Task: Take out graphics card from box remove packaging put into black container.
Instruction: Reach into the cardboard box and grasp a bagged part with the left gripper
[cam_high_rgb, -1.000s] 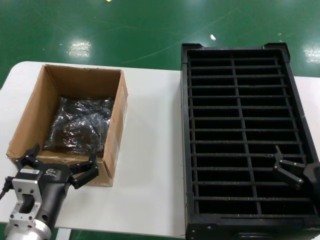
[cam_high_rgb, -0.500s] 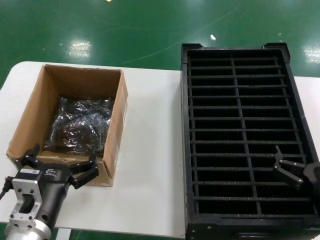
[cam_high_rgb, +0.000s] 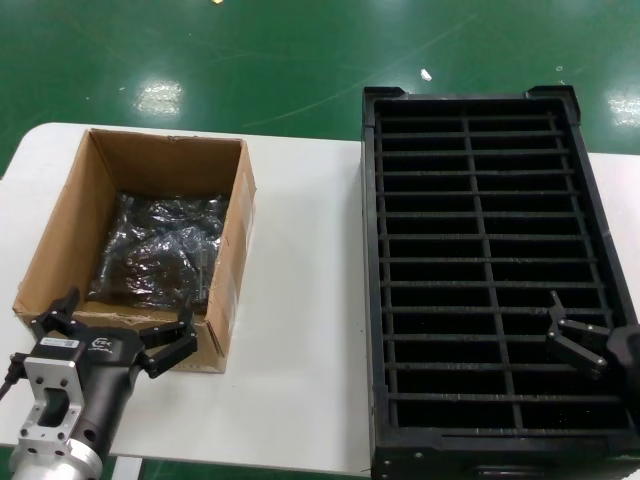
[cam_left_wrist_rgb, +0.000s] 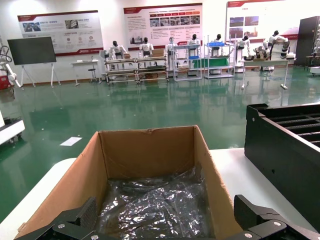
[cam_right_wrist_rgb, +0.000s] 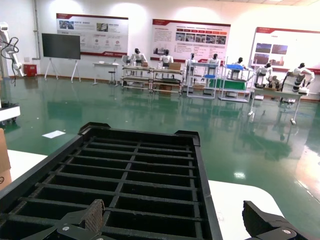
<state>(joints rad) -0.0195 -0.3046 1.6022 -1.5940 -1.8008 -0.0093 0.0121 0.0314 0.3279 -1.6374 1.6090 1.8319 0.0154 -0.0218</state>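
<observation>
Over near wall of squarish brown cardboard box (cam_high_rgb: 70, 230) | left gripper (cam_high_rgb: 115, 330) hovering, splayed wide, empty | crinkly shiny plastic-bagged bundles (cam_high_rgb: 160, 250) lying inside: likely light, slippery, fragile; pinching bag edge seems safest | right gripper (cam_high_rgb: 572, 335) waiting unclenched over slotted black plastic crate (cam_high_rgb: 470, 110)

We look from the left gripper (cam_left_wrist_rgb: 165, 227), its two black fingers (cam_left_wrist_rgb: 75, 225) spread wide at the near wall of the open box (cam_left_wrist_rgb: 150, 155) on the white desk (cam_left_wrist_rgb: 235, 172). Crinkly plastic-bagged bundles (cam_left_wrist_rgb: 155, 205) fill the box floor. Beside it stands the black container (cam_left_wrist_rgb: 285, 145); beyond, a green floor (cam_left_wrist_rgb: 125, 110) and distant racks.
</observation>
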